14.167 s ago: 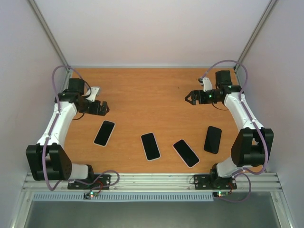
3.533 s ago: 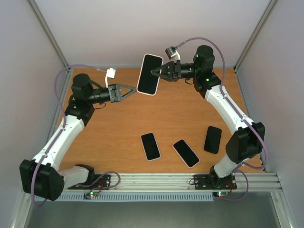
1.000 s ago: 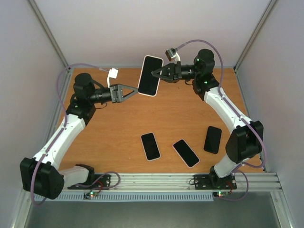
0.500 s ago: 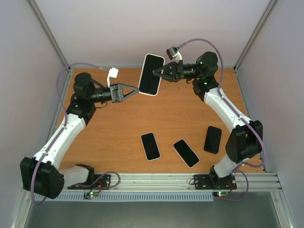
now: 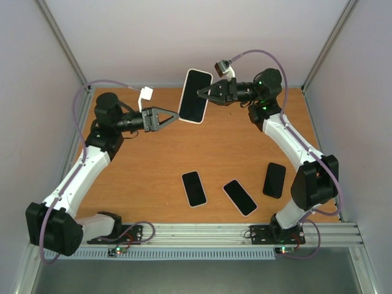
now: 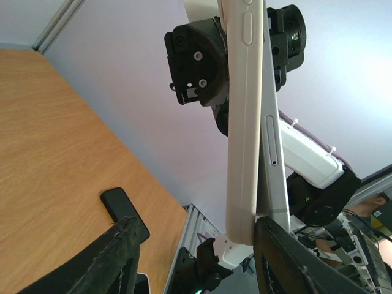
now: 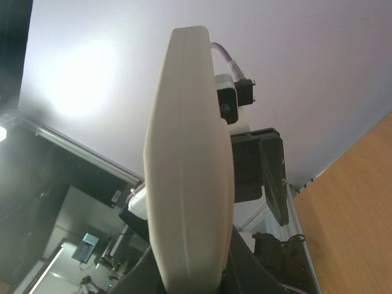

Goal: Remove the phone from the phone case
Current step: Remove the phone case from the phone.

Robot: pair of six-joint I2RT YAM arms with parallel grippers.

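A phone in a cream-white case (image 5: 195,96) hangs in the air over the back of the table, screen toward the top camera. My right gripper (image 5: 202,93) is shut on its right edge. In the right wrist view the case's edge (image 7: 188,153) fills the middle, clamped between the right gripper (image 7: 191,272) at the bottom. My left gripper (image 5: 176,119) is open at the phone's lower left corner. In the left wrist view one of its fingers (image 6: 288,257) touches the seam where the phone's silver edge (image 6: 274,153) stands slightly apart from the case (image 6: 244,135). The other finger (image 6: 116,257) is free.
Three more phones lie on the wooden table: one in the middle (image 5: 193,188), one right of it (image 5: 239,197), and a dark one (image 5: 274,179) near the right arm. The enclosure's walls stand close on both sides and behind.
The right gripper and the cased phone have drifted slightly right and up. The left gripper has stayed at the phone's lower corner.
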